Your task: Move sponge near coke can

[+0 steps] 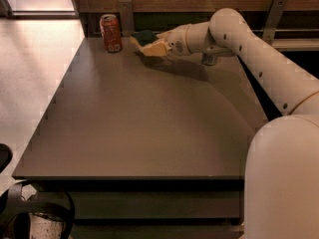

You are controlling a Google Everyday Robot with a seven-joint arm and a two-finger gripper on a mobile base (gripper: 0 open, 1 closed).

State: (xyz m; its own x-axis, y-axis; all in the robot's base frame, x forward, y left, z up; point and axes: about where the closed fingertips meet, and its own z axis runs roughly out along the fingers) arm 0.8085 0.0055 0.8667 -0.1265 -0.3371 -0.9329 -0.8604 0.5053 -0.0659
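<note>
The coke can [110,33], red-orange with a silver top, stands upright at the far left corner of the grey table [149,128]. My gripper [160,43] reaches in from the right at the far edge and is shut on the sponge [147,41], dark green top over pale yellow foam. The sponge is held tilted just above the table, a short way to the right of the can and not touching it.
A wooden wall with metal brackets [125,14] runs behind the table's far edge. My white arm [269,68] crosses the right side of the view. A pale floor [30,73] lies to the left. Dark gear [30,218] sits at bottom left.
</note>
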